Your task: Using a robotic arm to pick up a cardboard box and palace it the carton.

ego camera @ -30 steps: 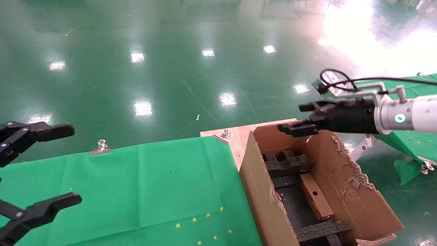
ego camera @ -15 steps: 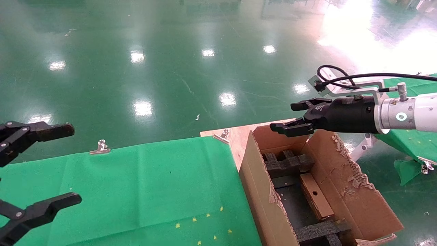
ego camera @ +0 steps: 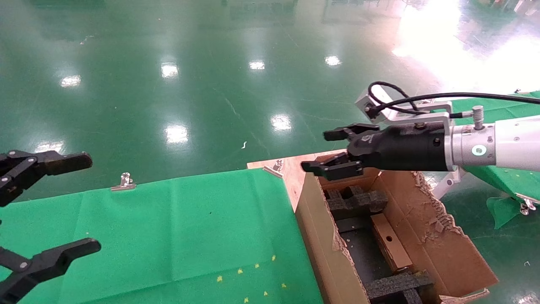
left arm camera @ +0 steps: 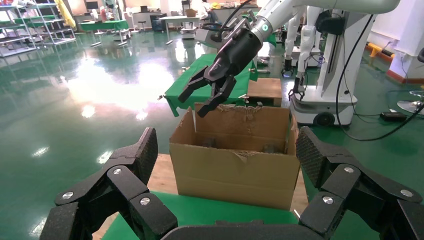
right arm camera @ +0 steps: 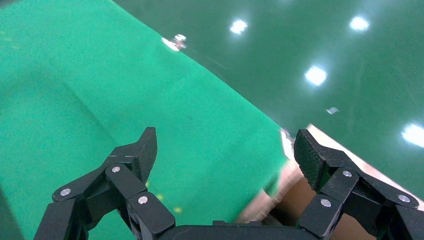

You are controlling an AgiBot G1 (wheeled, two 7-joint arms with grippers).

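The small brown cardboard box (ego camera: 390, 242) with a round hole lies inside the large carton (ego camera: 447, 249), between black foam inserts (ego camera: 356, 201). My right gripper (ego camera: 327, 150) is open and empty, held above the carton's far left corner on the white robotic arm (ego camera: 514, 143). In the left wrist view the carton (left arm camera: 235, 170) stands ahead with the right gripper (left arm camera: 202, 97) over its rim. My left gripper (ego camera: 63, 202) is open and empty at the left edge, over the green cloth.
A green cloth (ego camera: 168, 228) covers the table, held by metal clips (ego camera: 124, 181). Bare wood (ego camera: 291, 169) shows beside the carton. A second green-covered table (ego camera: 506, 173) stands at the right. Glossy green floor lies beyond.
My right gripper has moved left across the carton's far end, from over its middle to its far left corner, staying open. The small box and my left gripper have not moved.
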